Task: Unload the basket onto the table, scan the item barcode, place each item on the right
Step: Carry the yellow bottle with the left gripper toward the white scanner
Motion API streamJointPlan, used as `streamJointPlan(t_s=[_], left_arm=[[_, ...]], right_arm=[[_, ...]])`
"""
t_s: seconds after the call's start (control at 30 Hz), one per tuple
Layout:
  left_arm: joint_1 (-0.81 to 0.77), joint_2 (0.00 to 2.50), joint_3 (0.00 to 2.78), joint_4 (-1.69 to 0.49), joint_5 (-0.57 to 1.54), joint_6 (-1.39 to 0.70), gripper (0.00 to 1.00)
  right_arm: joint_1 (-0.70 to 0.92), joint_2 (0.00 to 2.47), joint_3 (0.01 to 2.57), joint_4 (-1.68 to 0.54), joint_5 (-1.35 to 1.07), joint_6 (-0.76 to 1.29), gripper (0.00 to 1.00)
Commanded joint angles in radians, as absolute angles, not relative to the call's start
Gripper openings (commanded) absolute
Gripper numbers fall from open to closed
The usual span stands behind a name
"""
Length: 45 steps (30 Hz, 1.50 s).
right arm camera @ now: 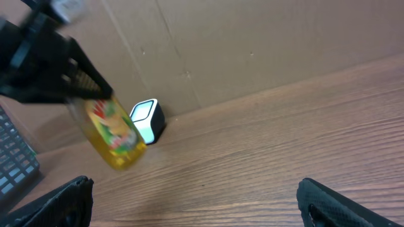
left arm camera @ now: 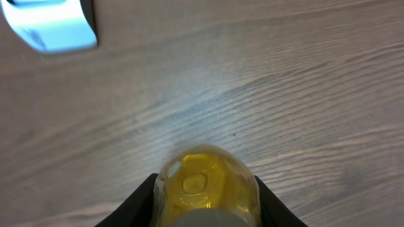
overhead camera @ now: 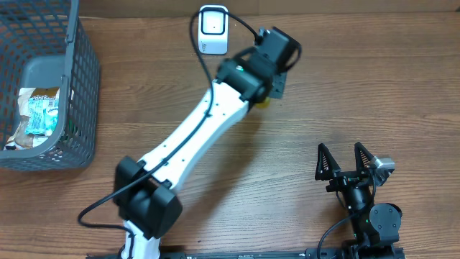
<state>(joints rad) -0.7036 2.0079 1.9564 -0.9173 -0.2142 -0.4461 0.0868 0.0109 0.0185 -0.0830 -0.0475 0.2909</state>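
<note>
The left gripper (left arm camera: 203,211) clamped a yellow bottle (right arm camera: 113,133) at five o'clock from the scanner (overhead camera: 213,30); the right gripper (overhead camera: 346,164) gaped empty. The smooth, liquid-filled plastic looked slippery and weighty, best held mid-body.

A gray basket (overhead camera: 83,93) holds packets (overhead camera: 39,115) on the wooden table (overhead camera: 374,93).
</note>
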Motion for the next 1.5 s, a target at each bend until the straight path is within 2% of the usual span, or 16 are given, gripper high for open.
streamJointPlan(t_s=[0.0,0.33,0.67,1.23,1.47], left_arm=[[-0.714,2.069,1.964,-0.911,-0.284,-0.64,0.3],[-0.717,2.183,1.964,-0.91,-0.289,-0.654,0.32],[-0.719,2.192,1.964,-0.928,-0.288,-0.65,0.39],[-0.72,2.192,1.964,-0.997,-0.27,-0.65,0.42],[-0.72,2.192,1.964,-1.014,-0.265,-0.651,0.6]], right_arm=[[0.093,0.003,0.008,-0.081,-0.046,0.29,1.0],[0.093,0.003,0.008,-0.081,-0.046,0.29,1.0],[0.093,0.003,0.008,-0.08,-0.046,0.29,1.0],[0.093,0.003,0.008,-0.081,-0.046,0.29,1.0],[0.093,0.003,0.008,-0.081,-0.046,0.29,1.0]])
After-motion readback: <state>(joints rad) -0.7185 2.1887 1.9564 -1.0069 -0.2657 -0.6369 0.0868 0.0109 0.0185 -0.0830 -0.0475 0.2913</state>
